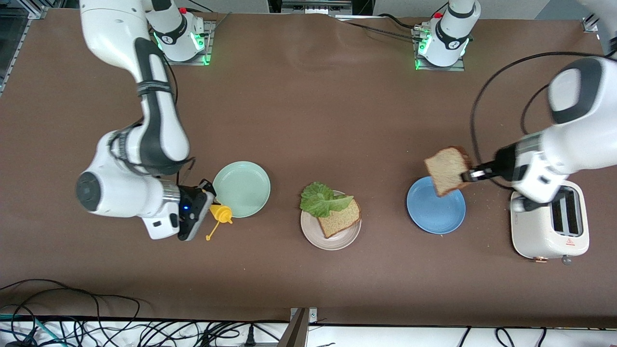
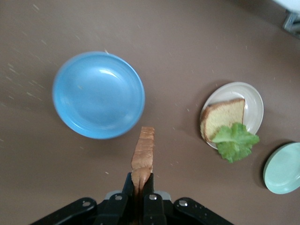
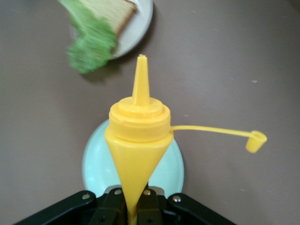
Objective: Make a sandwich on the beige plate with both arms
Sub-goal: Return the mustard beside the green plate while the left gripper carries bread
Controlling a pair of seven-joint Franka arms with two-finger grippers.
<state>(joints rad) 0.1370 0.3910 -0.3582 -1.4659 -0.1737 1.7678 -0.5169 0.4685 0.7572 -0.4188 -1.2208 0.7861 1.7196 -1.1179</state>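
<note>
The left gripper [image 1: 470, 174] pinches a bread slice [image 1: 448, 170] by one edge, holding it up over the blue plate [image 1: 436, 212], its flat face tilted toward the front camera. The right gripper [image 1: 208, 197] squeezes a yellow squeeze bottle [image 1: 221, 213] at the mint-green plate's [image 1: 242, 189] edge, nozzle aimed toward the beige plate [image 1: 331, 240] mid-table, which carries one bread slice [image 1: 340, 218] with lettuce [image 1: 320, 200] overhanging its rim. A toaster [image 1: 552, 226] stands near the left arm's end.

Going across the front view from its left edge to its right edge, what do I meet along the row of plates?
Yellow squeeze bottle in the right pincer → mint-green plate → beige plate with lettuce and bread → blue plate → white toaster.
</note>
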